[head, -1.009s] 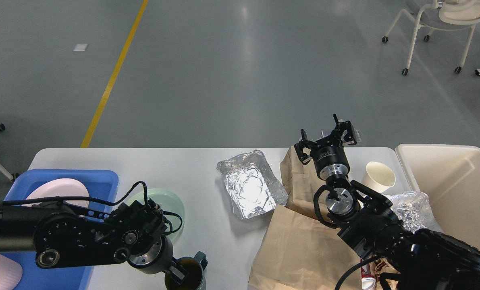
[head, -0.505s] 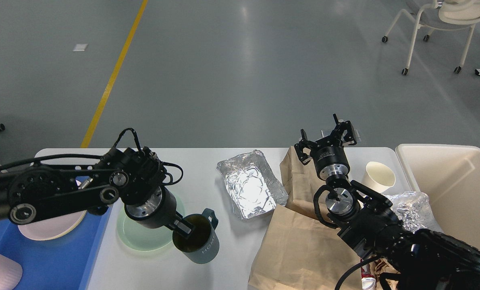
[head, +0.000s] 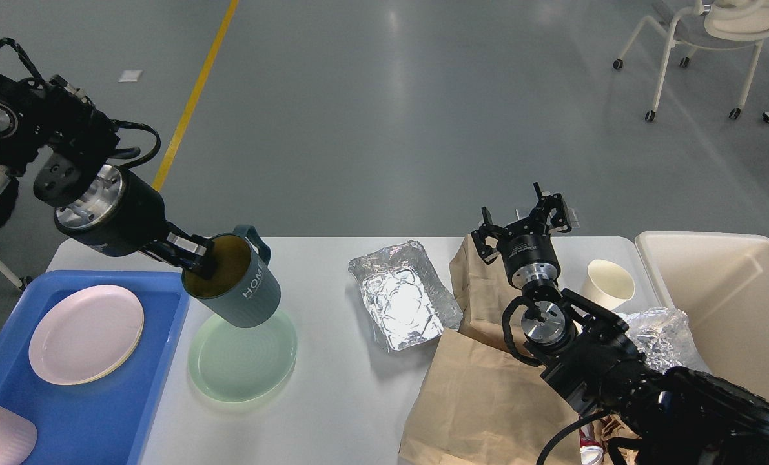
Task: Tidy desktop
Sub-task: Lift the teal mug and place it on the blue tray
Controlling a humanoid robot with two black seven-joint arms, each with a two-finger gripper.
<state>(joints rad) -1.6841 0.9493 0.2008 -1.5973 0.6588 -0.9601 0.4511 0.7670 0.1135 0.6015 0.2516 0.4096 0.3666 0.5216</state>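
Since the earlier frame my left gripper [head: 194,257] has lifted the teal mug [head: 235,279] up over the green plate [head: 242,355], jaws pinching its rim. Right gripper [head: 527,219] hangs with jaws spread above the brown bags [head: 487,387]. Mug looks rigid and breakable, tilted; next it likely goes in the blue tray [head: 158,387] at the desk [head: 332,387] left end.

A blue tray [head: 164,361] at the tabletop's left edge holds a pink plate [head: 86,334]. A green plate [head: 242,356] lies beside it, a foil pan [head: 400,295] mid-tabletop, paper bags [head: 481,394] and a paper cup [head: 608,282] toward the right edge.

A lab or test hall: bare grey floor [head: 384,129], yellow floor line [head: 194,97], wheeled chair [head: 700,39].
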